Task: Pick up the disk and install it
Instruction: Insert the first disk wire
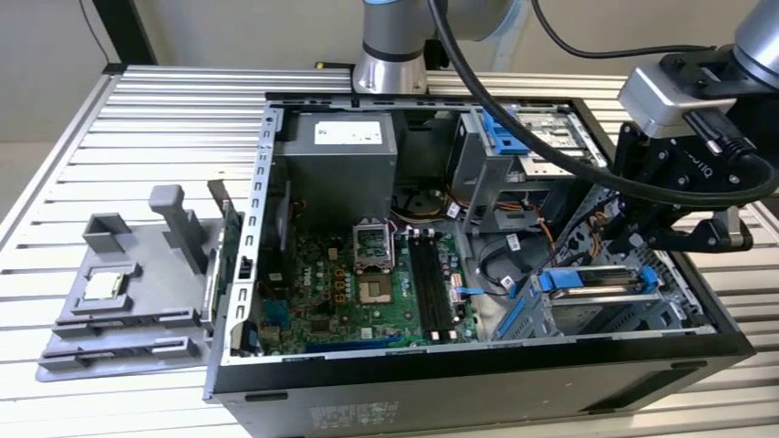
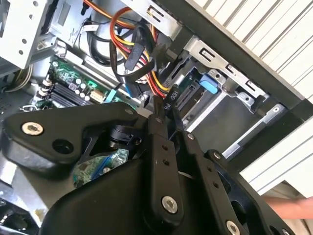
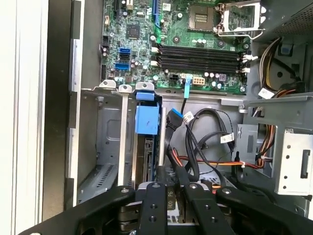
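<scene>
Nearest: the hand (image 3: 170, 190) of the single arm, lowered into the open computer case (image 1: 487, 360) at the exterior view's right. Its fingers are drawn close together, and in both wrist views a black cable connector (image 2: 167, 104) sits at their tips, apparently pinched between them. Just beyond: the disk (image 3: 146, 122), a silver drive in its bright blue carrier, standing on edge in a slot of the grey metal drive bay (image 3: 105, 132) with the blue tab outward. It is not in the hand's hold and looks slid home. Beside the bay: a cable bundle (image 3: 210, 127) of black, orange and yellow leads, looping close to the hand. Farther: the green motherboard (image 3: 142, 34), with black memory slots (image 3: 200, 54) and a silver processor socket (image 3: 237, 19). Farther again, in the exterior view: a grey power supply (image 1: 335, 151) and a blue bracket (image 1: 505, 137) in the upper bay. The case stands on a slatted aluminium desk (image 1: 159, 119). Right beside the case, at the exterior view's left, the desk also carries a grey fixture (image 1: 122, 319) bearing a small square chip (image 1: 104, 285). Judgement: picking and seating appear done, and the work in hand seems to be the cabling end of the install. Any move from here calls for fine alignment and slow travel, since cables and bay walls crowd the fingers.
</scene>
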`<state>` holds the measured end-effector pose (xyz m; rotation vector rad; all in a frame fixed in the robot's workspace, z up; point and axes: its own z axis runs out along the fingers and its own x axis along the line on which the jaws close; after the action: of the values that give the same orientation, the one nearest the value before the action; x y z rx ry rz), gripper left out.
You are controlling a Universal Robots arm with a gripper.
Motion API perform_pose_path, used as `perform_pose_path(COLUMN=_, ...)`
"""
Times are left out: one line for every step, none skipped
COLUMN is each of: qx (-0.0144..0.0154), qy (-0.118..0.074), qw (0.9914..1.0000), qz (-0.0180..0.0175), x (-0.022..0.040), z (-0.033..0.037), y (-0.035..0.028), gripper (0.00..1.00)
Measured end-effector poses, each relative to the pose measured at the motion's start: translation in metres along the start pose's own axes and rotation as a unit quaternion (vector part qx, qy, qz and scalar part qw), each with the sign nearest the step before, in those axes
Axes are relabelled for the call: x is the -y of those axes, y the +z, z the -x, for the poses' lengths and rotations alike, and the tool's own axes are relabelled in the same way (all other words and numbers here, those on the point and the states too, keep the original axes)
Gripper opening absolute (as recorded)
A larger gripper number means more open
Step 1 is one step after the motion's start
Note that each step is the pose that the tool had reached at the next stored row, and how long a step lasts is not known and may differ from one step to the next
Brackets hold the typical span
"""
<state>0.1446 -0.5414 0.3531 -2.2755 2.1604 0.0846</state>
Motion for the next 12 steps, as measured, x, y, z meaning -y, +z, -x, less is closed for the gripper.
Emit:
perform_pose_path(qx=-0.0004, qy=0.000, qw=1.00000, qz=-0.0012, x=0.0000, z=0.0000, y=0.0006, gripper=0.00)
perform_pose_path(qx=-0.0008, qy=0.000, qw=1.00000, qz=-0.0030, x=0.0000, z=-0.0001, y=0.0013, gripper=0.00)
perform_pose_path(qx=-0.0013, qy=0.000, qw=0.99999, qz=-0.0052, x=0.0000, z=-0.0001, y=0.0019, gripper=0.00)
perform_pose_path(qx=-0.0022, qy=0.000, qw=0.99997, qz=-0.0074, x=0.0001, z=-0.0002, y=0.0025, gripper=0.00)
perform_pose_path(qx=-0.0031, qy=0.000, qw=0.99995, qz=-0.0096, x=0.0001, z=-0.0002, y=0.0031, gripper=0.00)
perform_pose_path(qx=-0.0039, qy=0.000, qw=0.99992, qz=-0.0118, x=0.0002, z=-0.0002, y=0.0037, gripper=0.00)
perform_pose_path(qx=-0.0049, qy=0.000, qw=0.99989, qz=-0.0140, x=0.0001, z=-0.0003, y=0.0042, gripper=0.00)
perform_pose_path(qx=-0.0059, qy=0.000, qw=0.99986, qz=-0.0154, x=0.0002, z=-0.0002, y=0.0046, gripper=0.00)
perform_pose_path(qx=-0.0076, qy=-0.001, qw=0.99984, qz=-0.0160, x=0.0003, z=-0.0002, y=0.0048, gripper=0.00)
perform_pose_path(qx=-0.0098, qy=-0.001, qw=0.99982, qz=-0.0161, x=0.0002, z=-0.0002, y=0.0051, gripper=0.00)
perform_pose_path(qx=-0.0123, qy=0.000, qw=0.99979, qz=-0.0161, x=0.0001, z=-0.0002, y=0.0054, gripper=0.00)
perform_pose_path(qx=-0.0152, qy=0.000, qw=0.99976, qz=-0.0160, x=0.0001, z=-0.0002, y=0.0058, gripper=0.00)
